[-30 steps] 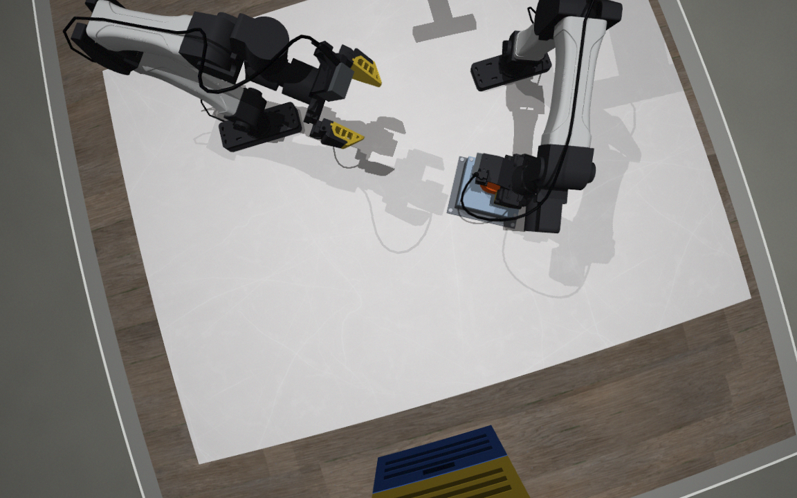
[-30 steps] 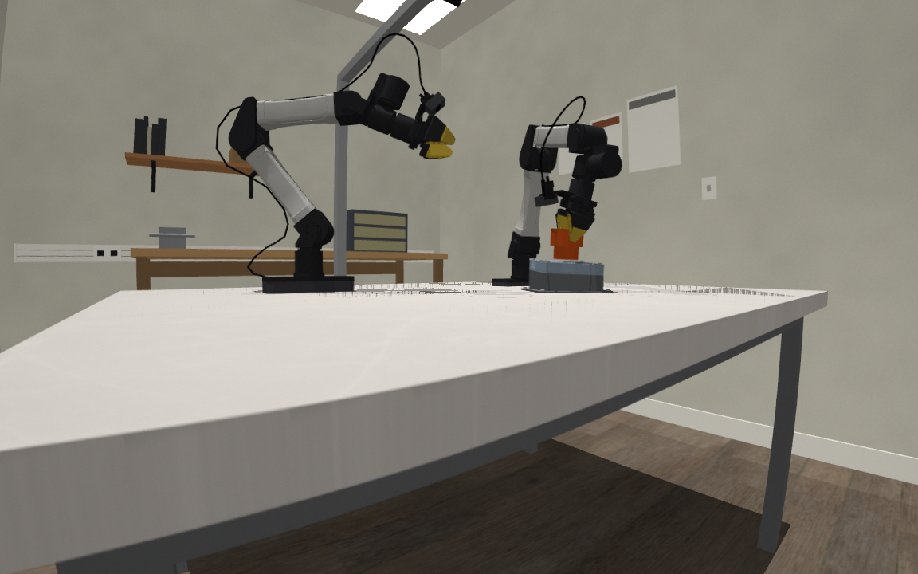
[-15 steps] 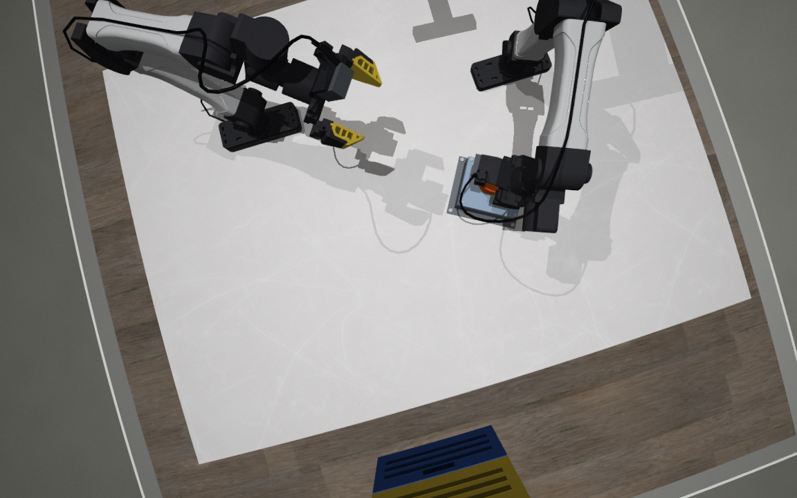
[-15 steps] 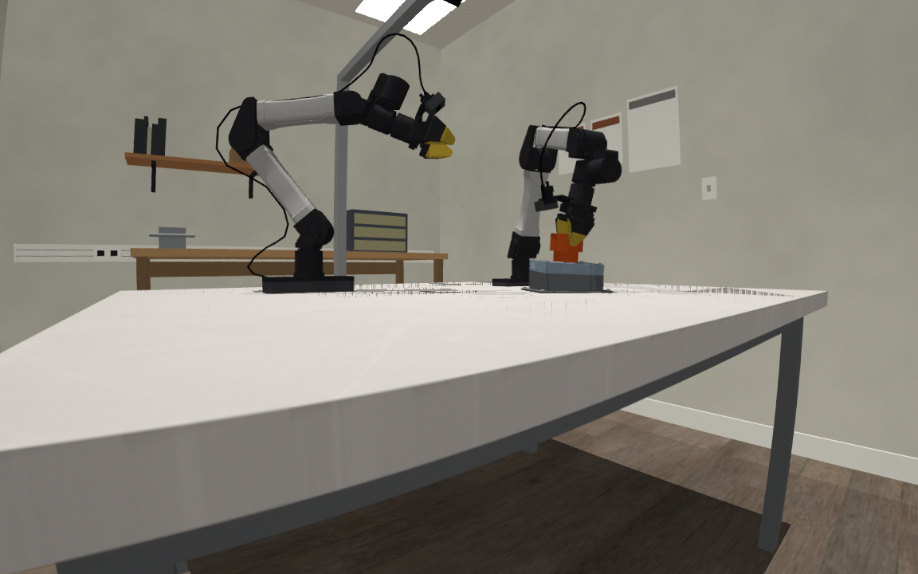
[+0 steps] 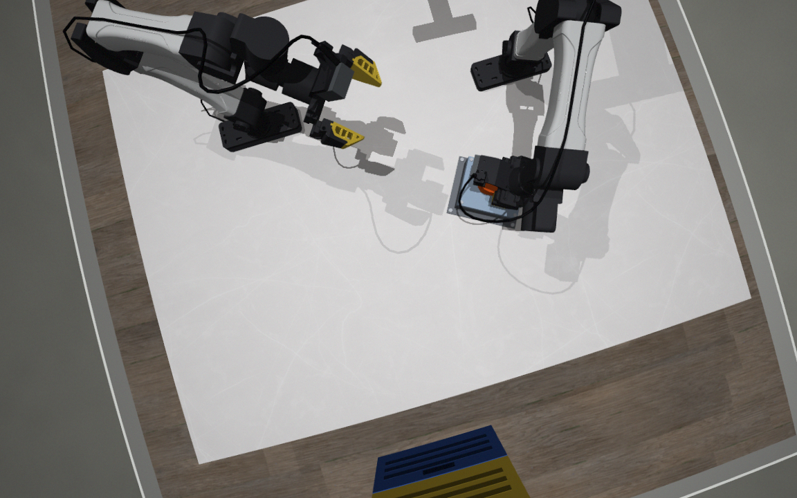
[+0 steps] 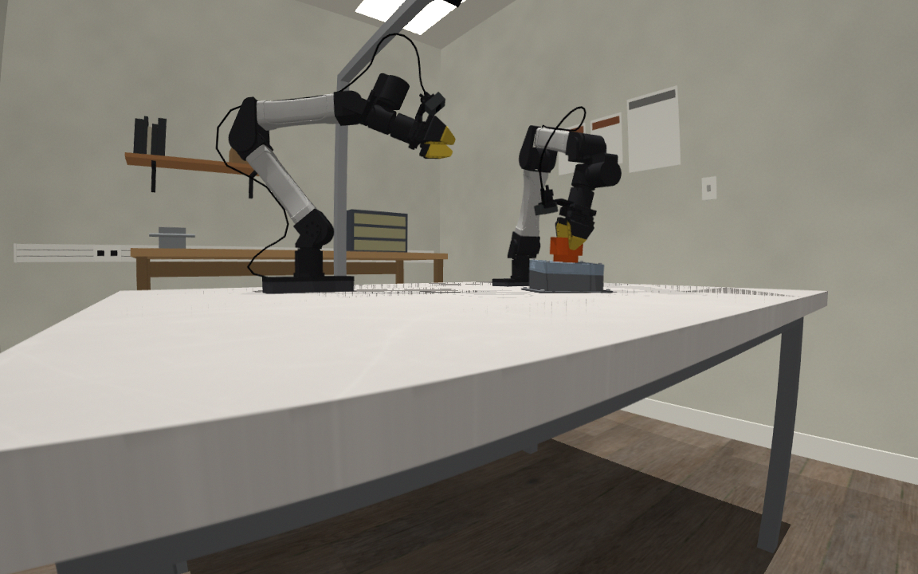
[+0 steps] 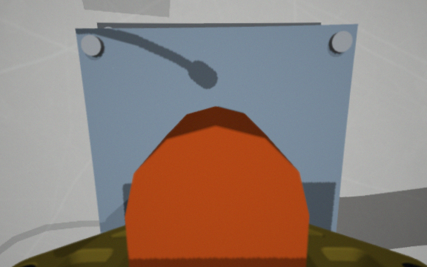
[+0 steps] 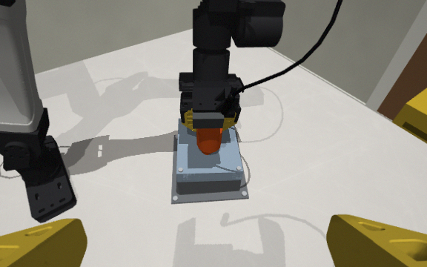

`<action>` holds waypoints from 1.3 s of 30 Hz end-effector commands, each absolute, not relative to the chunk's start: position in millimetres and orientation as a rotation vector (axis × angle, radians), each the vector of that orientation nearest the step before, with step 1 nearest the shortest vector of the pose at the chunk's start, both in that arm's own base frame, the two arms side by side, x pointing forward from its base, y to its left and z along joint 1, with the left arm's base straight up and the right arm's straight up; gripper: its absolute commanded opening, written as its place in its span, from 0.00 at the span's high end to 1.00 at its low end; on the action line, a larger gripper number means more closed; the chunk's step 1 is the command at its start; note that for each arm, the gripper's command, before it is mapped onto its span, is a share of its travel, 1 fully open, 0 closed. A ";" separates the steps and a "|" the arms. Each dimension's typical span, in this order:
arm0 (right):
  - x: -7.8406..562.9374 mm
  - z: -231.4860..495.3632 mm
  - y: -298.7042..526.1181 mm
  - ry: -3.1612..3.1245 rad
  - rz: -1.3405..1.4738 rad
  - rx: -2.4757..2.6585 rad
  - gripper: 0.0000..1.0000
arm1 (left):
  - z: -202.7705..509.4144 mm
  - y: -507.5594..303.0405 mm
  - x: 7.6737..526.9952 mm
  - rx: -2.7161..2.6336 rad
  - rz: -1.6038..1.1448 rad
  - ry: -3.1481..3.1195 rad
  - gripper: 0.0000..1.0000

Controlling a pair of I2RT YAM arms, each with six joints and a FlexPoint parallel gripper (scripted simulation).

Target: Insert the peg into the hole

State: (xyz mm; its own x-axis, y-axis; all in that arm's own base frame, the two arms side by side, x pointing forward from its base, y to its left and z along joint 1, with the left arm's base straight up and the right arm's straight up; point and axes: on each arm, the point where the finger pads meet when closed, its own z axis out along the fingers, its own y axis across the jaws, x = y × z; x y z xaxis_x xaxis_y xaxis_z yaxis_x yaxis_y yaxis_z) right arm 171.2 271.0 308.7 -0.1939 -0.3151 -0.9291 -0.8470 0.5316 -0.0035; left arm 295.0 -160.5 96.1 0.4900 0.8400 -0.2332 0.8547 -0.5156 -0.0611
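Observation:
My left gripper point(image 6: 568, 238) point(image 7: 216, 231) is shut on the orange peg point(image 5: 487, 188) point(image 6: 560, 249) point(image 7: 217, 193) point(image 8: 209, 142). The peg has a wide head and a narrower shaft, and looks upright. It stands at the light blue plate point(image 6: 547, 268) point(image 7: 265, 81) point(image 8: 232, 157) on its dark base. In the exterior view, a short length of shaft shows between head and plate top, with no gap below it. The peg's lower end and the hole are hidden, so I cannot tell how deep it is. My right gripper point(image 5: 371, 111) point(image 6: 452, 145) point(image 8: 207, 228) is open and empty, well away from the plate.
The plate's raised corner bolts point(image 7: 92, 45) point(image 7: 342, 41) stand near its edges. A grey flange point(image 8: 210, 199) with bolts surrounds the base. The left arm's black cable point(image 5: 460, 201) loops over the plate. Both arms stand on the white table point(image 5: 327, 309) point(image 6: 234, 356).

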 end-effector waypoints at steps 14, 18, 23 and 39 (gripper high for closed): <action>171.0 322.9 269.1 1.725 0.671 -0.948 0.00 | 99.7 -163.7 300.0 2.619 -0.327 1.474 0.66; 171.0 322.9 269.1 1.725 0.671 -0.948 0.00 | 96.3 -163.2 298.9 2.622 -0.332 1.477 0.66; 171.0 322.9 269.1 1.725 0.671 -0.948 0.00 | 96.9 -165.6 297.2 2.635 -0.339 1.491 0.66; 171.0 322.9 269.1 1.725 0.671 -0.948 0.00 | 114.2 -153.0 307.1 2.665 -0.342 1.509 0.30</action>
State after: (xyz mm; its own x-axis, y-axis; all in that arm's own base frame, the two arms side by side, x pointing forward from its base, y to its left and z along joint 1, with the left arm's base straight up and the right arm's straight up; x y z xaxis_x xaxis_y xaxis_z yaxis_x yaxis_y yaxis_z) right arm 171.2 271.0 308.7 -0.1939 -0.3151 -0.9291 -0.8470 0.5316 -0.0035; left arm 301.4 -158.7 105.2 0.4923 0.8392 -0.2310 0.8560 -0.5149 -0.0463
